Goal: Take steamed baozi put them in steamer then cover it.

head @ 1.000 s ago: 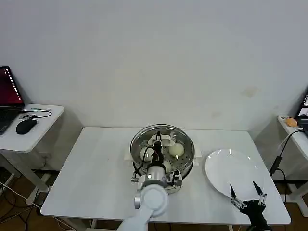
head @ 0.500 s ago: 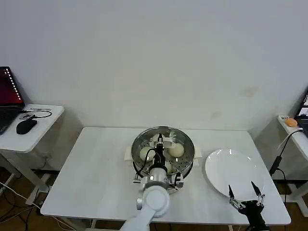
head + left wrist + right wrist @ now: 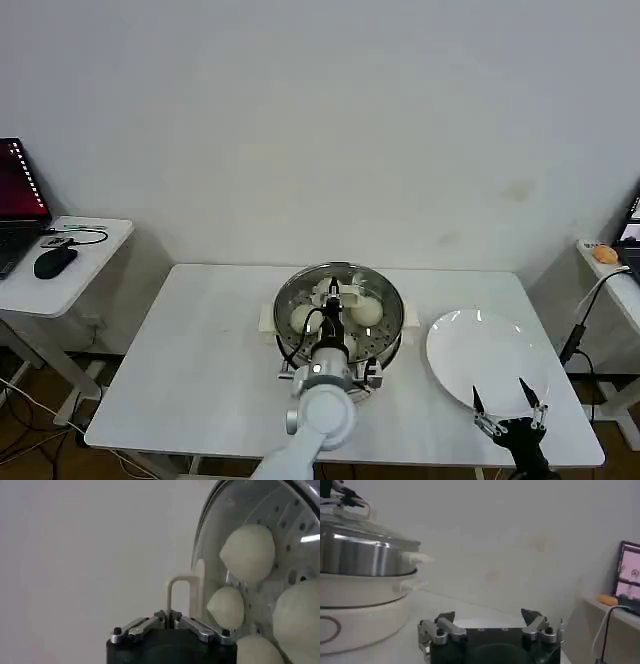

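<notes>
My left gripper point(image 3: 170, 625) pinches the cover point(image 3: 338, 300) handle, cover on the steamer point(image 3: 300, 345) over the baozi point(image 3: 248, 553). Seat it level, then release. Right gripper point(image 3: 510, 413) spread empty by the plate point(image 3: 475, 345).

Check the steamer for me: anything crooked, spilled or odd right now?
Nothing stands out. The cover sits level on the steamer with the baozi inside, left pincer shut on its handle. The plate is bare; right pincer open beside it.
</notes>
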